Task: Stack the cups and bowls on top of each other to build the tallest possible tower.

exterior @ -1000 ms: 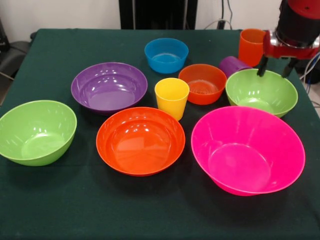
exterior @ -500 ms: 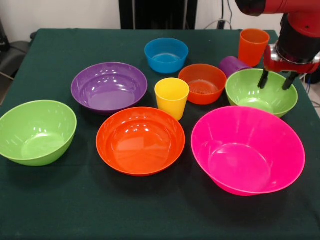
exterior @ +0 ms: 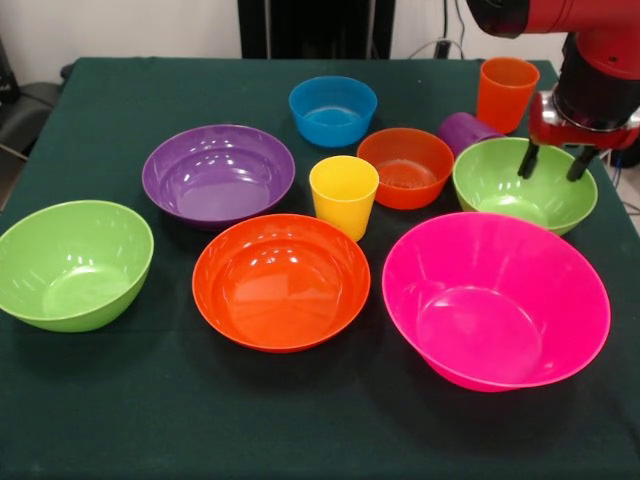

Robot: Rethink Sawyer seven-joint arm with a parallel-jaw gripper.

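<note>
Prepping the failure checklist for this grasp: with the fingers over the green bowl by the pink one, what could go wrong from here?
1. The open gripper straddles the far rim of the green bowl; closing on one edge may tip the bowl or let the glossy rim slip.
2. The purple cup lies on its side right beside that bowl; a nudge could set it rolling.
3. The pink bowl sits close in front, so a dragged bowl could bump it.

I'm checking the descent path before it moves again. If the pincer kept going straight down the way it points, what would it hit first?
Most likely the green bowl: the open pincer hangs over its far rim. Depth is unclear from this one view.
</note>
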